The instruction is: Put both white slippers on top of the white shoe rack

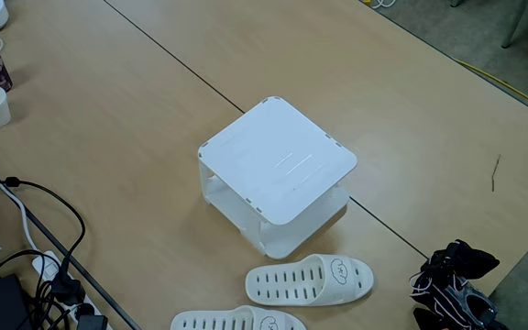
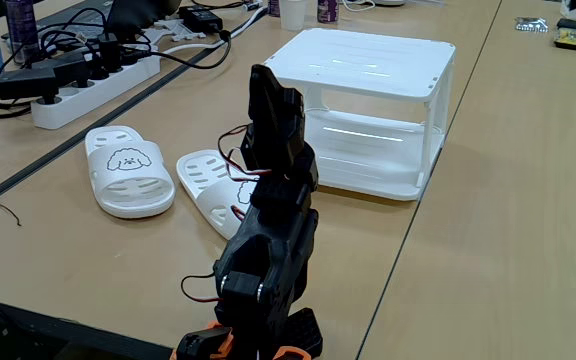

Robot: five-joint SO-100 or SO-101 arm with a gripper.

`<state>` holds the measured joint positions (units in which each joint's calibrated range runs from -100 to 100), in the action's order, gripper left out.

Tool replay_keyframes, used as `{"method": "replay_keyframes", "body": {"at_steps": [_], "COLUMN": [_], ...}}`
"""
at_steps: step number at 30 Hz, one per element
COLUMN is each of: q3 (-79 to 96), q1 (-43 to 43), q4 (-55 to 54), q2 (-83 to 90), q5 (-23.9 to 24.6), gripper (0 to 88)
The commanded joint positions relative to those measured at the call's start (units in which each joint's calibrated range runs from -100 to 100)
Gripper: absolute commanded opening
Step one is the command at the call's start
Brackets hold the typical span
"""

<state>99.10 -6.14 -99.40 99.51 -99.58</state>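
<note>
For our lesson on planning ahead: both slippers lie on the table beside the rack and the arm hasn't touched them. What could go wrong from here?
1. The two white rubber slide slippers lie close together; reaching for one may nudge the other.
2. The low white plastic shoe rack looks light; a bump from the black arm could shift it.
3. The rack's flat top is small, so the second slipper could overhang and slip off.

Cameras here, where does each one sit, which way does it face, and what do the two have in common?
A fixed view: high above the table, looking steeply down on the white shoe rack; two white slippers lie below it; the black arm sits bottom right.
The other fixed view: low, behind the arm, facing the rack across the table; the gripper is folded, state unclear.
Shared: rack, both slippers, arm, power strip.
</note>
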Motion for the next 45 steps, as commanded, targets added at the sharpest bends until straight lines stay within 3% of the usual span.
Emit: {"method": "replay_keyframes", "body": {"at_steps": [1,26,32,40,45], "q3": [0.45,0.36,-7.94,-28.69,-32.66], "q1": [0.22,0.39,6.31,13.30,13.95], "q4": [-0.08,3.37,19.50,57.12,77.83], "q2": [-0.51,-0.94,-1.02,-1.10,-1.10], "q5": [-0.42,-0.42,-0.42,-0.42,-0.42], "gripper": [0.8,0.8,1.3,0.8,1.3]}}
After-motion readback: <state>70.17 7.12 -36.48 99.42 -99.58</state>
